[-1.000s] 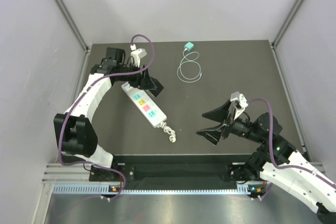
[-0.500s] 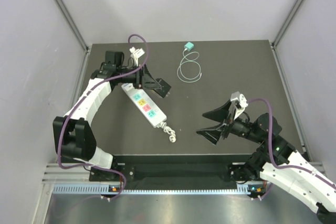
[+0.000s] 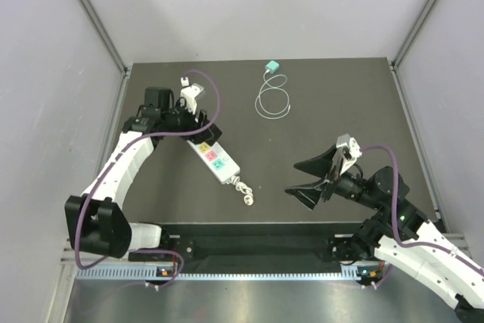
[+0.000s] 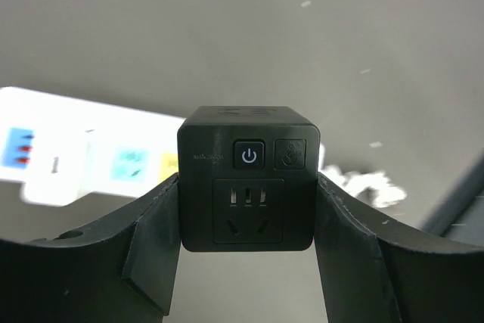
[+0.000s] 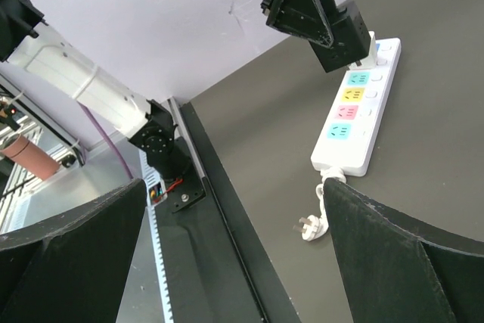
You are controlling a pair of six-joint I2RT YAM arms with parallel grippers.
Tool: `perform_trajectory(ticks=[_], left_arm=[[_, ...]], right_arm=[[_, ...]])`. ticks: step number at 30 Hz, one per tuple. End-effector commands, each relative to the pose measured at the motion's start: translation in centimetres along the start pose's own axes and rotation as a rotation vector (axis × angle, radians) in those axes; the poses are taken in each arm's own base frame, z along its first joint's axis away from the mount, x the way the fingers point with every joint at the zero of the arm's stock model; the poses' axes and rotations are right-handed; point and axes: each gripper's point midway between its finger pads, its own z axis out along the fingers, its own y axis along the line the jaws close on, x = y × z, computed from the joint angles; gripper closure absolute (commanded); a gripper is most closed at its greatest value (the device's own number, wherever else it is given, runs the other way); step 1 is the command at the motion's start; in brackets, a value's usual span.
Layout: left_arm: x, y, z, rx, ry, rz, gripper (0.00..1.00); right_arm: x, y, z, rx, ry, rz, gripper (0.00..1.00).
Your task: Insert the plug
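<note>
Though its lettering [image 4: 209,158] blurs, the plug [image 4: 247,221] bears a power icon [image 4: 249,156].

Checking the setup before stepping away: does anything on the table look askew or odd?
Nothing spilled or damaged. The power strip lies diagonally, its own cord plug loose on the table beside it. The left hand grips the black adapter cube squarely.

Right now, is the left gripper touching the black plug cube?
Touching. The left wrist view shows the left gripper clamped on the black plug cube, both fingers flush against its sides, no gap.
</note>
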Motion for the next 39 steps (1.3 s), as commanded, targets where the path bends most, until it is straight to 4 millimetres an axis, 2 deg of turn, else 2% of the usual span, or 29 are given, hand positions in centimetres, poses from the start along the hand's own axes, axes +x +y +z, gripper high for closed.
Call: perform_trajectory(ticks=[1, 5, 11, 15, 20, 24, 28, 39], left_arm=[[-0.8, 3.0, 0.2, -0.117, -0.034, 0.214, 1.0], [2.9, 4.0, 1.1, -0.114, 0.131, 0.184, 1.0], [3.0, 5.1, 2.0, -0.113, 0.173, 0.207, 1.0], [3.5, 5.8, 3.3, -0.095, 0.206, 0.176, 1.0], [4.3, 6.2, 4.0, -0.094, 0.227, 0.168, 1.0], [5.6, 6.4, 4.0, -0.099, 0.275, 0.147, 1.0], [6.0, 6.0, 4.0, -0.083, 0.28, 0.14, 1.0], [9.5, 6.3, 5.5, -0.061, 0.34, 0.101, 1.0]], right_arm=[[-0.7, 0.0, 0.3, 0.0, -0.023, -0.004, 0.0], [-0.5, 0.0, 0.5, -0.003, -0.012, 0.007, 0.0], [-0.4, -0.1, 0.5, 0.001, -0.008, 0.003, 0.0], [-0.7, -0.1, 0.6, 0.002, -0.01, -0.004, 0.0], [-1.2, 0.1, 0.7, -0.004, -0.005, -0.024, 0.0], [-0.9, -0.3, 0.5, 0.02, 0.009, -0.026, 0.0], [-1.0, -0.4, 0.6, 0.024, 0.013, -0.03, 0.0], [-0.9, -0.4, 0.5, 0.024, 0.01, -0.03, 0.01]])
